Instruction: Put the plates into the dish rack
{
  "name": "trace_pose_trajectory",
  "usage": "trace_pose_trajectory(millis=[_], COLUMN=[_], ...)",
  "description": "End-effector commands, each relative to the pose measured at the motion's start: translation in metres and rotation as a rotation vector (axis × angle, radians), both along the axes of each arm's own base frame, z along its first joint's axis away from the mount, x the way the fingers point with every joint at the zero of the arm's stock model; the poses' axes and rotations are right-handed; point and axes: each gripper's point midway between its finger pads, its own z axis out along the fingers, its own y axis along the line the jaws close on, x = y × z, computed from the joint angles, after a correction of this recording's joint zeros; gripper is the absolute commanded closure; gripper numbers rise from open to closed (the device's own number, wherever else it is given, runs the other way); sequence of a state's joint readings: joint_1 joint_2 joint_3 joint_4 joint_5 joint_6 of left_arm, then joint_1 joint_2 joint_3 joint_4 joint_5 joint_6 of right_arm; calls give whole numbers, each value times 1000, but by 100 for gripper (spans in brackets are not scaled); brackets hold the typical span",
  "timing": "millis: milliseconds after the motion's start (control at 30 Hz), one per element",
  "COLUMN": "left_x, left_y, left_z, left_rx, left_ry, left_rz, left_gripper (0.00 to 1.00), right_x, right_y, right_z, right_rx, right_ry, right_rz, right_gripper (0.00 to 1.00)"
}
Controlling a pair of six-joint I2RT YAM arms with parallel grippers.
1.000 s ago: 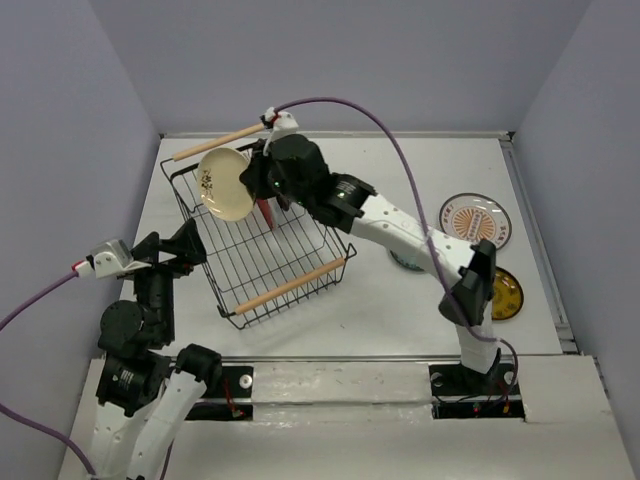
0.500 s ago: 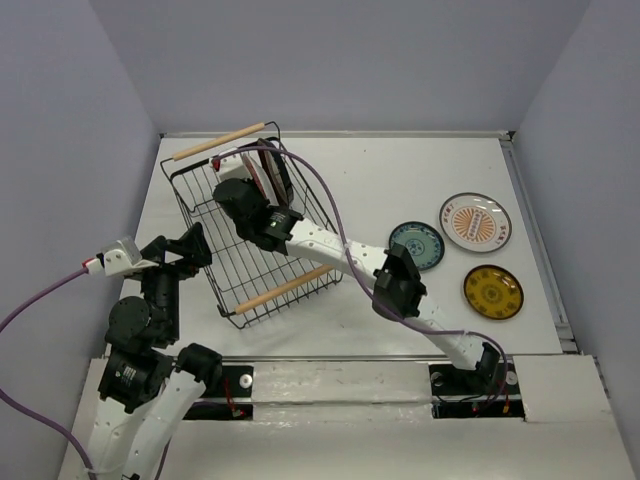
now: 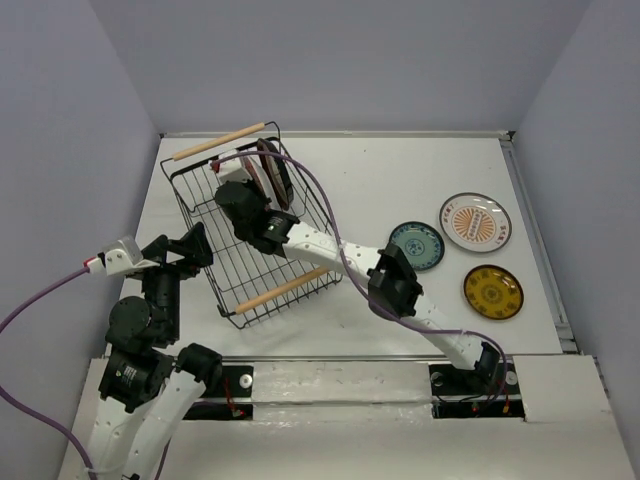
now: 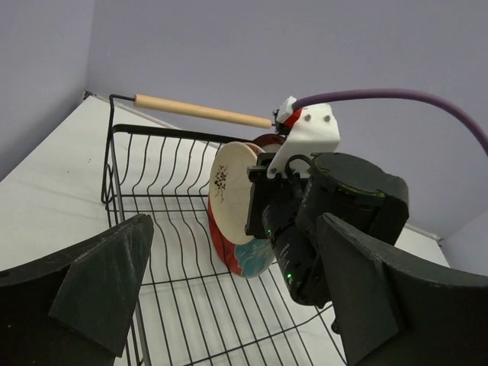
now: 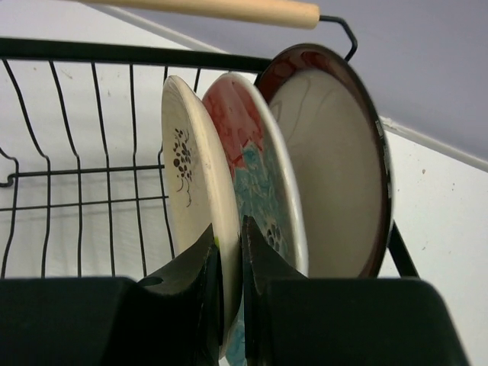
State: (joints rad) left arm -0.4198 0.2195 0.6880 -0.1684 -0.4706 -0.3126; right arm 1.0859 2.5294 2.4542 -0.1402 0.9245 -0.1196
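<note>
Found right jaws clenched on cream plate [image 5: 187,175] rim, lower edge hidden behind them. Found left jaws spread, empty.

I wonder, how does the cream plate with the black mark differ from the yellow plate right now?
The cream plate stands on edge in the dish rack; the yellow plate lies flat on the table. The right gripper pinches the cream plate's rim; nothing touches the yellow plate. Both are round.
</note>
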Motion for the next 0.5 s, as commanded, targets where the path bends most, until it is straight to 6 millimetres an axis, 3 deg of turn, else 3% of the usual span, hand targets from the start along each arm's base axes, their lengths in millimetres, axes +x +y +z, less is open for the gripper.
trace_pose_trajectory(millis=[0,467], left_x=[1,0], left_y=[-2,-2], left_z=[12,11], left_rx=[-22,-20], left_ry=[-46,-49], left_rz=[-6,-9], left_gripper=[1,1], right_x=[4,9], right_y=[4,6], right_z=[1,-40], right_rx=[48,-11], right_ry=[-36,4], right_rz=[-25,-12], right_gripper=[93,93])
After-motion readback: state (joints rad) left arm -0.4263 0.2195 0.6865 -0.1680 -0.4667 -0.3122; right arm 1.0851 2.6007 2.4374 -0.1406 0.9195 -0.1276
